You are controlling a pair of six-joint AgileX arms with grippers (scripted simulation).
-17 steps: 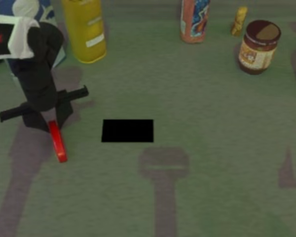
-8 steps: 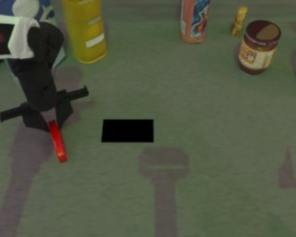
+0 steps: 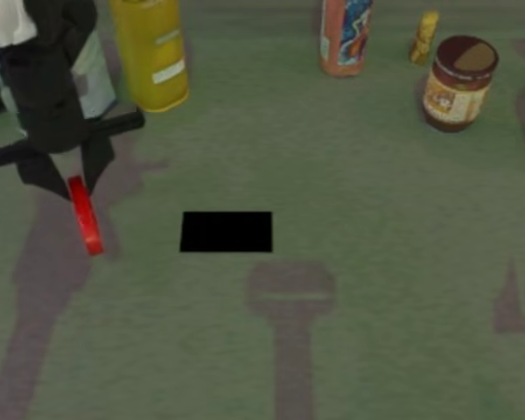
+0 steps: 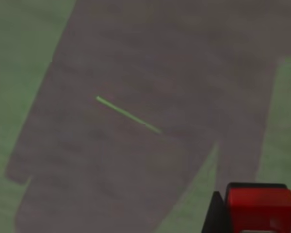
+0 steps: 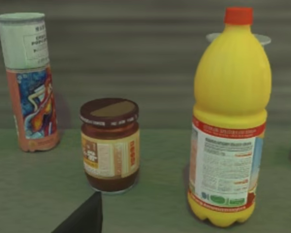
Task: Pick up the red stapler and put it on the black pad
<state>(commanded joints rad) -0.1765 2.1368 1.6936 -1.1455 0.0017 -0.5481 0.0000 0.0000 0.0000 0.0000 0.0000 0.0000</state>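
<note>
The red stapler hangs tilted from my left gripper, which is shut on its upper end at the table's left, above its own shadow. In the left wrist view the red stapler shows only in the lower right corner beside a black finger, with the shadowed green table far below. The black pad lies flat to the right of the stapler, with bare table between them. My right arm is out of the top view; only a dark part of the right gripper shows in its wrist view.
Along the far edge stand a yellow bottle, an orange can, a small yellow figure and a brown jar. The right wrist view faces a jar, a yellow bottle and a can.
My left gripper has risen and shifted toward the far left, carrying the red stapler off the table. The pad and the other things have not moved.
</note>
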